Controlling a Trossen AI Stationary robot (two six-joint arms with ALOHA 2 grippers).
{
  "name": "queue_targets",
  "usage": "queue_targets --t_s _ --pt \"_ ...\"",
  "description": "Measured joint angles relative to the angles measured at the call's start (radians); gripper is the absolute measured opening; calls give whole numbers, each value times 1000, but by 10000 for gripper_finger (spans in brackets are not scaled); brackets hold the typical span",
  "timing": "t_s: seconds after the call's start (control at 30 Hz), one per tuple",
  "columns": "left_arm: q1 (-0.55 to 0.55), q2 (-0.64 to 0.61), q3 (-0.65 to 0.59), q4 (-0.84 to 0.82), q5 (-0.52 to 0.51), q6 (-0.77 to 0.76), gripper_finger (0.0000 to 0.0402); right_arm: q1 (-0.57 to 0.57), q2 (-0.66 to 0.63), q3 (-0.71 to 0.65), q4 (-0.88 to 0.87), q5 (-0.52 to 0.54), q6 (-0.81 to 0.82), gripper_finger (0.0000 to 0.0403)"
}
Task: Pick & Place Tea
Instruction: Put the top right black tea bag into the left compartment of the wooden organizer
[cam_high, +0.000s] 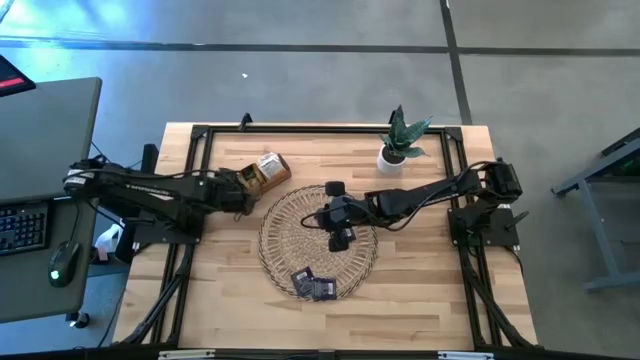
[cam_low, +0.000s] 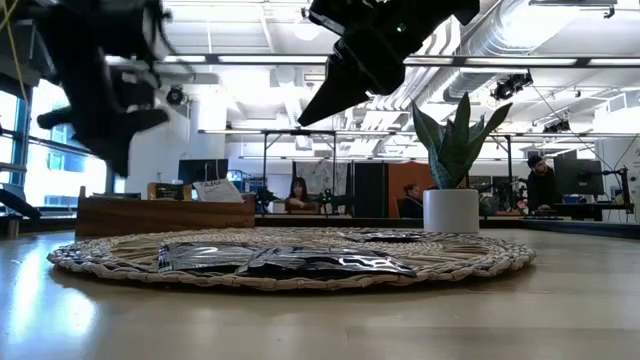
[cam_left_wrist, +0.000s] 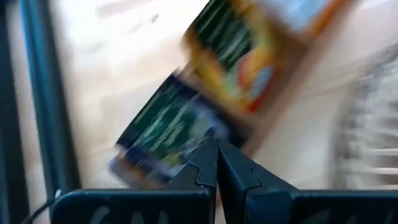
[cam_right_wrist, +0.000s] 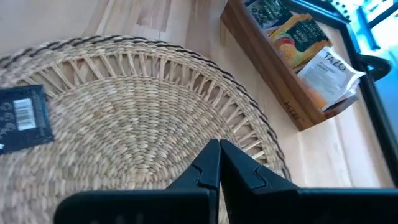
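Note:
The tea is small flat sachets. Two or three dark ones (cam_high: 313, 283) (cam_low: 290, 262) lie flat on the near side of the round wicker tray (cam_high: 290, 225). More stand in the brown wooden box (cam_high: 262, 172) (cam_right_wrist: 280, 62) at the far left. My left gripper (cam_high: 243, 190) (cam_left_wrist: 216, 146) is beside the box, shut with nothing in it. My right gripper (cam_high: 340, 240) (cam_right_wrist: 219, 146) hangs shut above the middle of the tray with nothing in it. My left gripper has nothing between its two fingertips. The fingers slant downward from the table's left. A dark green sachet sits beyond the fingertips, in the box; the view is blurred.
A potted plant in a white pot (cam_high: 400, 145) (cam_low: 452, 200) stands at the far right of the table. A black frame (cam_high: 300, 130) runs around the table's edges. Bare wood lies near the front edge. People sit in the room beyond.

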Motion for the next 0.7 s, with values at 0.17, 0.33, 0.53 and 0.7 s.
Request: queue_targets --t_s 0.17,0.33,0.53,0.7 --pt "-100 0 124 14 -104 88 0 6 -24 0 -39 -10 -8 2" --pt "-252 -3 223 17 -211 154 0 42 -94 -2 -204 -158 -6 2" --pt "-474 -47 239 13 -365 123 0 87 -231 -97 -199 -82 8 3" --pt "-608 -60 208 17 -437 62 0 42 -301 -366 192 -266 35 4"
